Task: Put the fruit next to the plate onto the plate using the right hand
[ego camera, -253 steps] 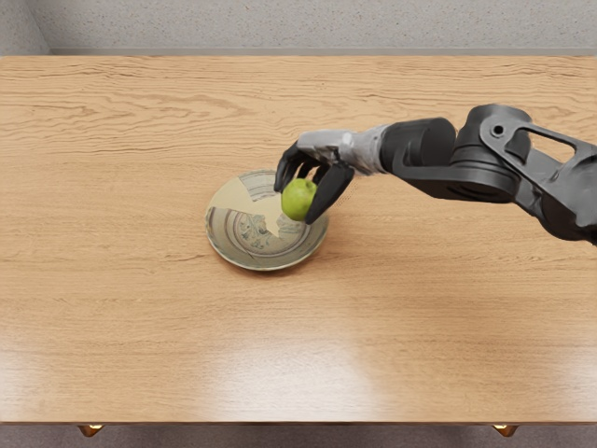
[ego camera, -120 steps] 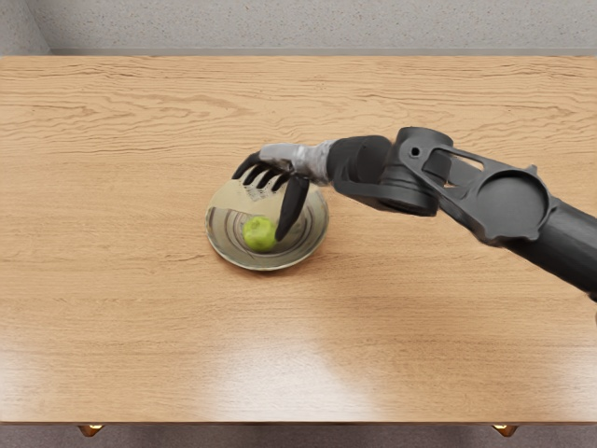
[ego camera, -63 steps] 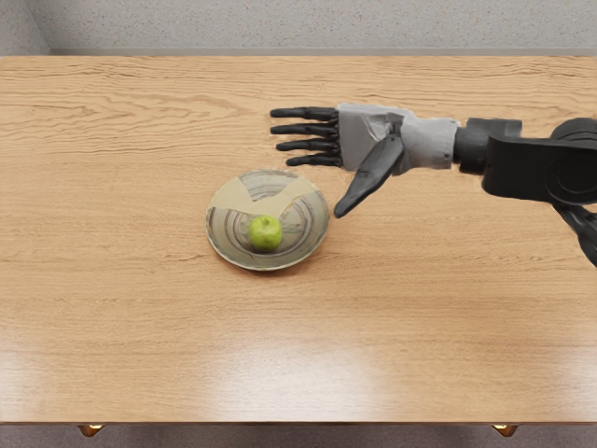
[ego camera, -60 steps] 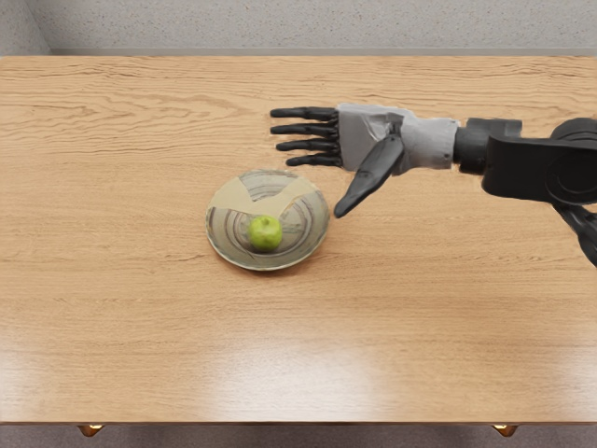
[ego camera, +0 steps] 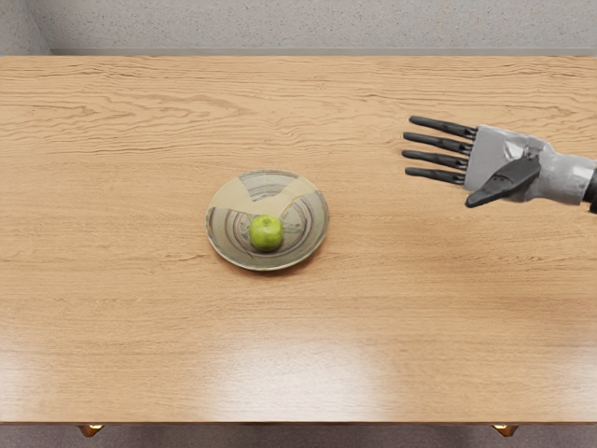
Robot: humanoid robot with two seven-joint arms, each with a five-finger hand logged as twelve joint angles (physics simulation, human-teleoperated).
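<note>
A green apple (ego camera: 266, 232) lies in the middle of the round patterned plate (ego camera: 225, 204) at the centre of the wooden table. My right hand (ego camera: 448, 156) hovers far to the right of the plate, near the picture's right edge. Its fingers are stretched out flat and spread, pointing left, and it holds nothing. The left arm does not show.
The wooden table (ego camera: 140, 317) stretches wide on all sides of the plate. Its far edge meets a grey wall, and its front edge runs along the bottom of the picture.
The right hand let go of the apple onto the plate, opened flat, rose and drew back to the right, away from the plate. The apple stays on the plate.
</note>
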